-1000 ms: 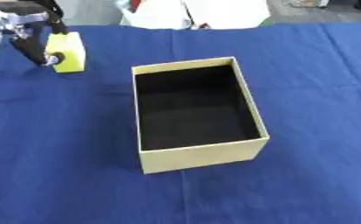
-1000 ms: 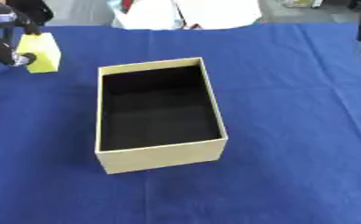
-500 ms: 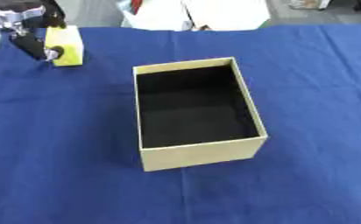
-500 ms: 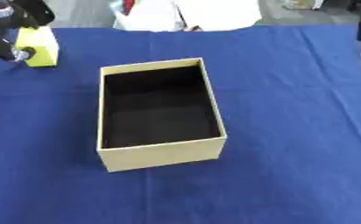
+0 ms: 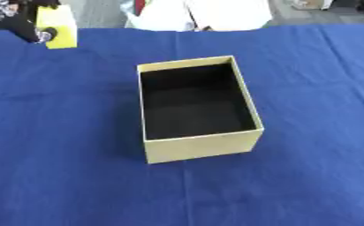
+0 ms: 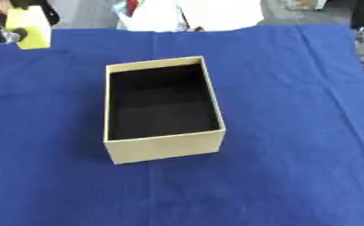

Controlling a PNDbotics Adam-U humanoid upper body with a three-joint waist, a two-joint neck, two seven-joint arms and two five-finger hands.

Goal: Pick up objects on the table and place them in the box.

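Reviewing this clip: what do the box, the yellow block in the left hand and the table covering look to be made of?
The box looks like cardboard: matte tan walls, thin straight edges, dark lining inside. The yellow block, pinched in the left hand, seems to be foam or sponge, given its dull, soft-edged faces, though painted wood or plastic cannot be ruled out. The blue cloth is fabric: faint creases, no shine.

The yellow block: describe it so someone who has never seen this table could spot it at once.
Start at the blue tablecloth with the open tan box in its middle. From the box, look to the far left corner, where the robot's left hand comes in. The yellow block is held in that hand; it is the only bright yellow thing and far smaller than the box.
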